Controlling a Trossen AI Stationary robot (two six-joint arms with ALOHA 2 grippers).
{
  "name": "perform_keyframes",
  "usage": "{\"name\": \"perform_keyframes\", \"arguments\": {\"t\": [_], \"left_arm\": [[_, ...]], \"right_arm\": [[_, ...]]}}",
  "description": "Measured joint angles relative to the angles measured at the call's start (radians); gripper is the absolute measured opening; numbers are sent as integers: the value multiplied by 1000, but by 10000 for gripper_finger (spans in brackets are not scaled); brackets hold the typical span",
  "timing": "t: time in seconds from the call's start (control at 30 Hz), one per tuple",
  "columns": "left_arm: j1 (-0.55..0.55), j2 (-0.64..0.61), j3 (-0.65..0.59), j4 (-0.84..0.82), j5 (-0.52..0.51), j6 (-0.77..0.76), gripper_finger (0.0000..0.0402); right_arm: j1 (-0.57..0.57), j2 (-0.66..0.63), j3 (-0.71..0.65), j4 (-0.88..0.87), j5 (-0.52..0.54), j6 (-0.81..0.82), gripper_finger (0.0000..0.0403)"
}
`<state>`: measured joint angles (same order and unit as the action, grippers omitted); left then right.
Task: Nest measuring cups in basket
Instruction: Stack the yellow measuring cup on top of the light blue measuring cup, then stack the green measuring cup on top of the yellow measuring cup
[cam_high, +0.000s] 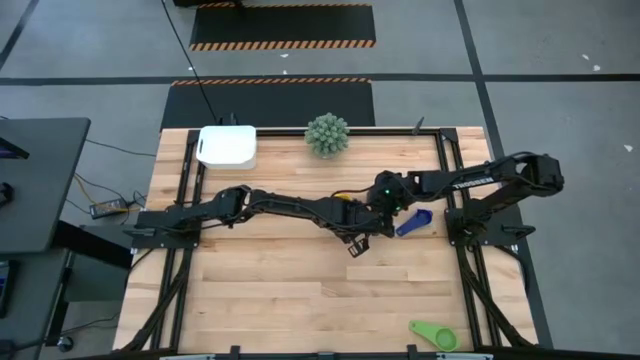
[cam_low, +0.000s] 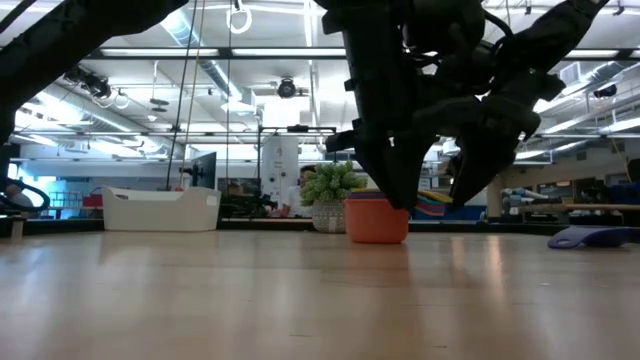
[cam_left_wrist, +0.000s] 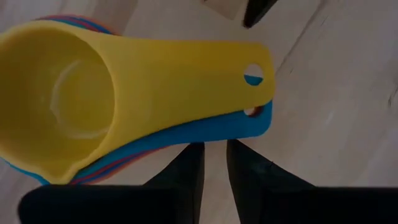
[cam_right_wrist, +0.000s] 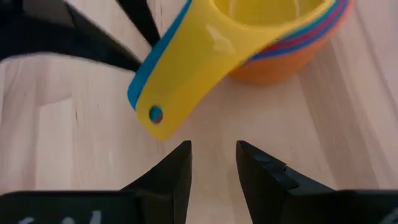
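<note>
Nesting looks mid-way: the yellow cup (cam_left_wrist: 68, 93) sits atop the stack (cam_right_wrist: 280, 56) mid-surface, both claws hovering empty, left claw (cam_left_wrist: 214, 165) narrowly parted, right claw (cam_right_wrist: 211, 165) wider. Green cup (cam_high: 433, 334), near right, probably comes next; basket (cam_high: 227, 146) waits far left.

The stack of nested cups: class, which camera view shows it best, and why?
The left wrist view: the stack of nested cups fills it, yellow on top, blue and red edges beneath. The right wrist view shows its orange base; the low view that base and the coloured handles, behind the arms; the high view hides nearly all of it.
</note>
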<state>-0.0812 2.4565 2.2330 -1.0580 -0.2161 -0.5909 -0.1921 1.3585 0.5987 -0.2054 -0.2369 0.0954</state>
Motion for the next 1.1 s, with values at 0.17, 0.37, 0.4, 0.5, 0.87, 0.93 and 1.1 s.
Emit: {"name": "perform_keyframes", "arguments": {"t": [0.17,0.37,0.4,0.5,0.87,0.93,1.1], "left_arm": [[0,0,0,-2,3,1,75],[0,0,0,3,3,2,75],[0,0,0,5,3,2,75],[0,0,0,8,3,2,75],[-2,-13,0,-84,-12,-4,75],[-9,-29,0,-131,-14,-5,75],[-38,-98,0,-233,-48,-7,75]], "right_arm": [[-23,24,0,17,-4,-17,132],[-39,48,0,66,-98,-46,132],[-40,51,0,77,-117,-47,132],[-41,51,0,95,-152,-47,132],[-52,10,0,38,-185,-123,132],[-52,-23,0,13,-197,-143,132],[-48,-131,17,-141,-196,-168,132]]}}
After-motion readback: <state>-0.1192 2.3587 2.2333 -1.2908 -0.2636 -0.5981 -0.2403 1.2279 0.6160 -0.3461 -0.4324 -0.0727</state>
